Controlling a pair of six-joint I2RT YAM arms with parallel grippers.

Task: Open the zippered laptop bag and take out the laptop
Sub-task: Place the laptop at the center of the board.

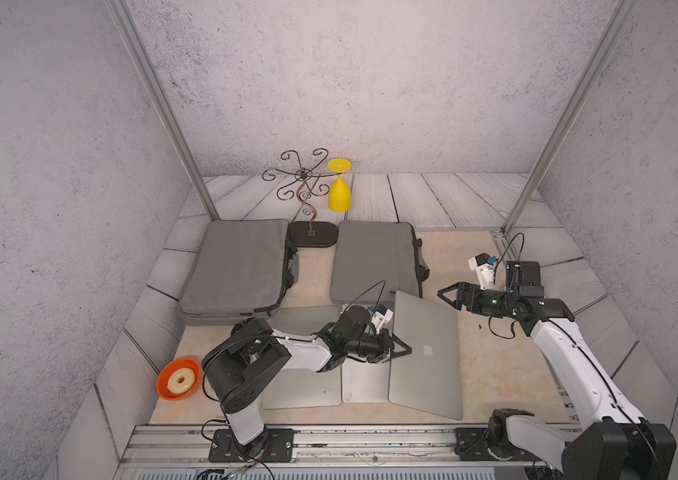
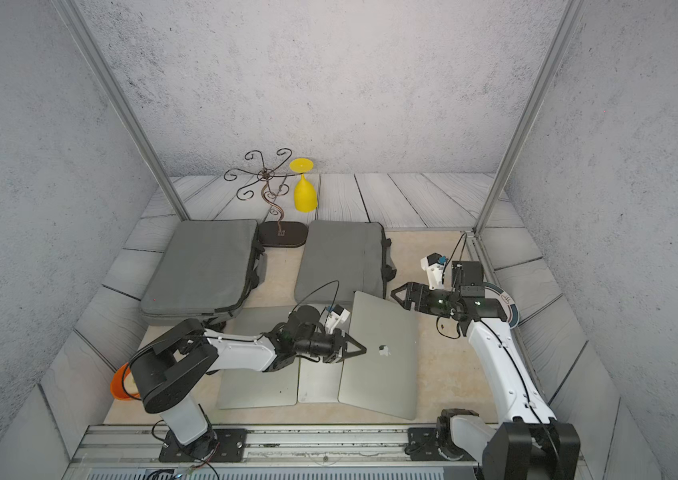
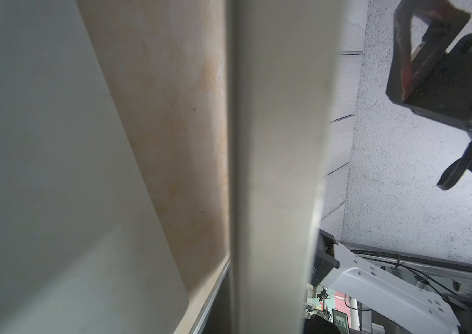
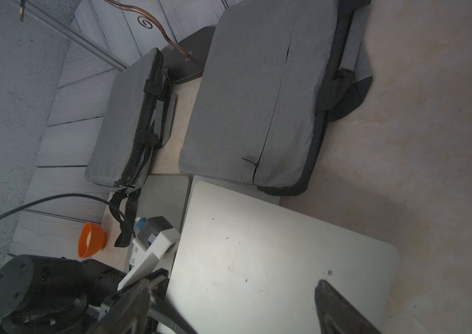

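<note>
A silver laptop [image 1: 428, 365] [image 2: 387, 374] with an apple logo stands tilted, its left edge raised off the table. My left gripper [image 1: 407, 351] [image 2: 363, 351] is shut on that raised edge, and in the left wrist view the laptop's edge [image 3: 278, 144] fills the middle. My right gripper [image 1: 442, 293] [image 2: 395, 294] is open and holds nothing, just off the laptop's far right corner. In the right wrist view its fingers [image 4: 336, 306] spread over the laptop's lid [image 4: 272, 254]. Two grey zippered laptop bags lie behind: the left bag [image 1: 237, 266] [image 4: 125, 115] and the right bag [image 1: 374, 262] [image 4: 258, 101].
Two more silver laptops [image 1: 304, 374] [image 1: 364, 384] lie flat under and beside my left arm. A curled metal stand [image 1: 308, 195] and an upturned yellow glass [image 1: 339, 193] stand at the back. An orange bowl [image 1: 178, 378] with a ring-shaped thing sits front left.
</note>
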